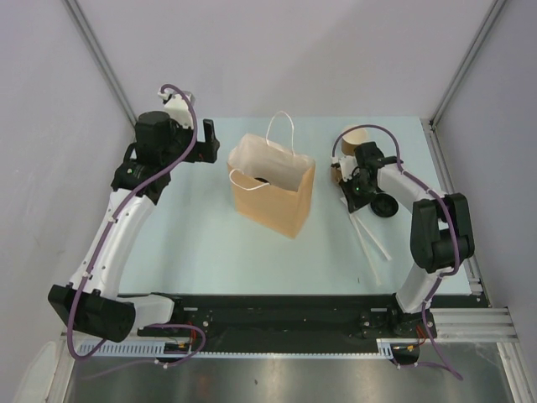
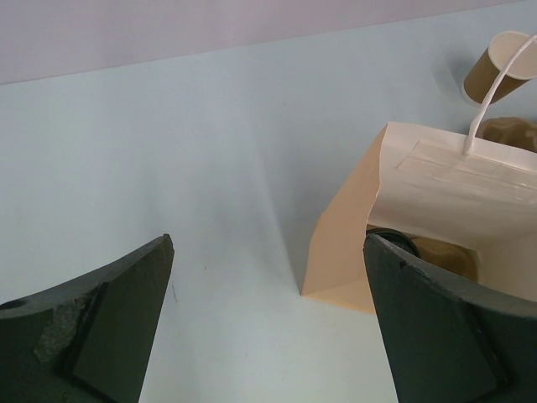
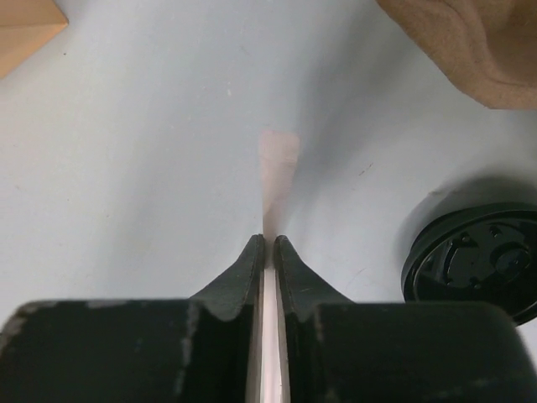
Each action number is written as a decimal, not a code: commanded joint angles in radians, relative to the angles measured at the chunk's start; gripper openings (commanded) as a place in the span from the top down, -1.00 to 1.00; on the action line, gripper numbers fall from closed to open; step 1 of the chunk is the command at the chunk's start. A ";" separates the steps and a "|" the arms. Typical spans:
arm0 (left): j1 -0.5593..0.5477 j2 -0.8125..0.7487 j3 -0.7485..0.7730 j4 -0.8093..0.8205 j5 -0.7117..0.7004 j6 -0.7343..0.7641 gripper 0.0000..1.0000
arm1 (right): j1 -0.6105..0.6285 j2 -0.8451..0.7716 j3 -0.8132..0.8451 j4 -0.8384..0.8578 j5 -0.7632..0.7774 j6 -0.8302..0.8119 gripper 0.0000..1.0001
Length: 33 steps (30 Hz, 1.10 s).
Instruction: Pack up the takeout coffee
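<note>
Pale blue table [image 1: 185, 252] from above, paper bag [image 1: 277, 197] standing centre, lidless kraft cup [image 1: 357, 137] upper right, black lid [image 1: 384, 206] below it, left wrist view, left gripper [image 2: 268, 248] spread wide beside bag, right wrist view, right gripper [image 3: 268, 243] pinched on thin pale strip [image 3: 277, 168], lid lower right.

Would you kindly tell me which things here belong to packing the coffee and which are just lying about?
For the job: paper cup; black lid; paper bag.
Also for the job: cardboard carrier; white straws, and the right gripper pinches a thin white strip, perhaps one of them.
Lying about: nothing.
</note>
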<state>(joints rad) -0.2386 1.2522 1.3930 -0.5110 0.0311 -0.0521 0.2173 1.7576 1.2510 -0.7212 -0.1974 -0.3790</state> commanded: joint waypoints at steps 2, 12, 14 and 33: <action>0.007 0.003 0.001 0.029 0.009 -0.003 -0.99 | -0.013 0.011 0.007 -0.003 -0.010 -0.020 0.58; 0.007 0.012 0.009 0.022 0.015 0.003 -0.99 | -0.081 0.026 0.004 -0.069 0.001 -0.078 0.39; 0.007 0.016 0.012 0.020 0.015 0.003 -0.99 | -0.075 0.034 0.002 -0.070 -0.002 -0.071 0.38; 0.007 0.018 0.005 0.003 0.000 0.032 -0.99 | -0.018 0.114 -0.062 0.014 0.090 -0.047 0.75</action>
<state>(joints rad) -0.2386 1.2743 1.3930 -0.5186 0.0307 -0.0433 0.1913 1.8496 1.2079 -0.7540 -0.1501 -0.4381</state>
